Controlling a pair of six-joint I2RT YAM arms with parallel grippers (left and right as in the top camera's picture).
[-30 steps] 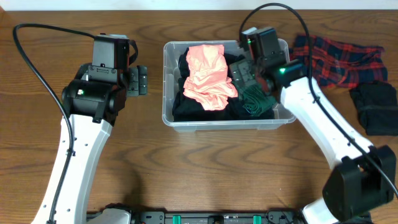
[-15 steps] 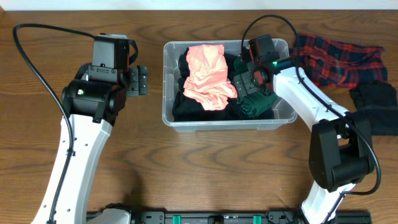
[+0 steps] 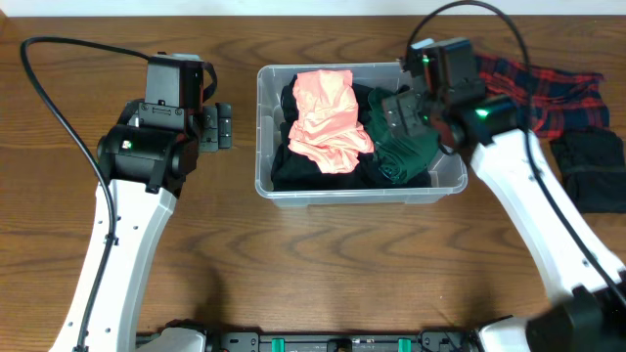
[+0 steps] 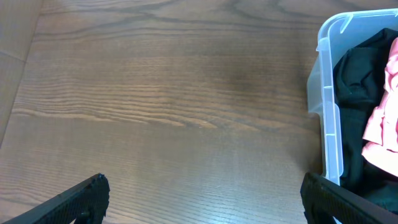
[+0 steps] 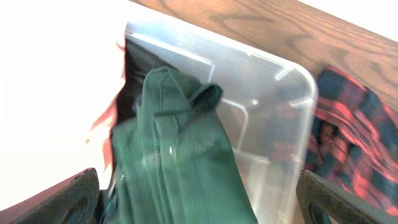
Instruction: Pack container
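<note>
The clear plastic container (image 3: 266, 184) sits at the table's middle back and holds a black garment (image 3: 293, 171), a pink garment (image 3: 328, 117) and a dark green garment (image 3: 401, 156). My right gripper (image 3: 399, 110) hangs over the container's right half with its fingers spread wide. In the right wrist view the green garment (image 5: 180, 168) lies between and below the spread fingers (image 5: 68, 199), inside the container (image 5: 292, 93). My left gripper (image 3: 217, 127) is open and empty over bare table left of the container, whose corner shows in the left wrist view (image 4: 329, 112).
A red and navy plaid cloth (image 3: 538, 88) lies at the back right beside the container; it also shows in the right wrist view (image 5: 354, 143). A black garment (image 3: 592, 171) lies at the far right edge. Cables loop above both arms.
My right arm has lifted and swung right; its wrist now sits over the container's right wall. The green garment has spread out in the container. My left arm has not moved.
</note>
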